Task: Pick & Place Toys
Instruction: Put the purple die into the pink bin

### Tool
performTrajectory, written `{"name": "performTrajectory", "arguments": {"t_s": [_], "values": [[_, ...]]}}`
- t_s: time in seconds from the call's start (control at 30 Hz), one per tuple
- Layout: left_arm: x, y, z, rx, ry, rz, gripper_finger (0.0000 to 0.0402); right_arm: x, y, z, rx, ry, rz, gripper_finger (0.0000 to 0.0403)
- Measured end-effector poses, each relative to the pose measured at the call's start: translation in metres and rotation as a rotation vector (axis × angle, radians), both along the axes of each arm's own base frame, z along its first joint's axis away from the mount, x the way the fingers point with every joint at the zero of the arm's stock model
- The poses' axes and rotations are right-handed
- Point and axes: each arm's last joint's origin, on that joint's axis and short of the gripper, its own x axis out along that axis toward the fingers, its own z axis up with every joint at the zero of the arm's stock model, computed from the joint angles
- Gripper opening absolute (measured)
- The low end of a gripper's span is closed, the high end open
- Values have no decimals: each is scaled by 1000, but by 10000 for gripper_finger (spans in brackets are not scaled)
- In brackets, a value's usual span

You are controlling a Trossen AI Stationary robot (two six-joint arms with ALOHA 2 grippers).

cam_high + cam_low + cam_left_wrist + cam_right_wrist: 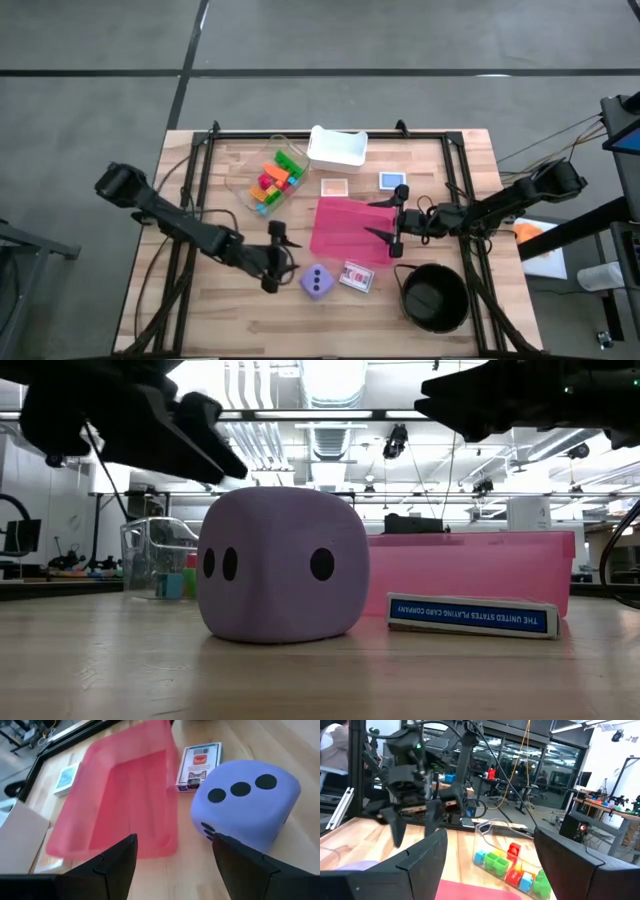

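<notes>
1. The left gripper [278, 258] hangs just beside the lilac die [317, 282], fingers spread and holding nothing; its wrist view shows the die [245, 805] ahead of the open fingers [112, 865], three dots on top
2. The low view cuts off both arms at its upper edge, and the die [280, 565] fills its middle, hiding much of the table behind
3. The bricks [276, 178] lie in a clear container [252, 190] at the table's far left; the low view shows it only as a faint shape [155, 555]
4. The pink tray [345, 230] lies mid-table, a card pack [356, 276] near its front edge
5. The right gripper [392, 222] hovers at the tray's right edge, fingers apart and empty; its wrist view alone shows the bricks [512, 867] close up
</notes>
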Motion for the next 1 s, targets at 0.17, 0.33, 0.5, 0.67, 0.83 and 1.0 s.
{"name": "performTrajectory", "arguments": {"t_s": [0.17,0.33,0.5,0.67,0.83,1.0], "values": [[16,-16,-8,83,33,-49,260,0,0,0,1,-3,0,297],[17,-29,-4,94,39,-81,260,0,0,0,14,-4,2,298],[12,-40,4,68,73,-102,260,0,0,-1,25,1,4,298],[10,-49,-2,46,95,-117,260,0,0,-1,28,1,4,298],[14,-55,-15,69,97,-112,260,0,0,-1,28,1,0,297],[20,-58,-27,118,97,-129,260,0,0,-1,29,1,0,298]]}}
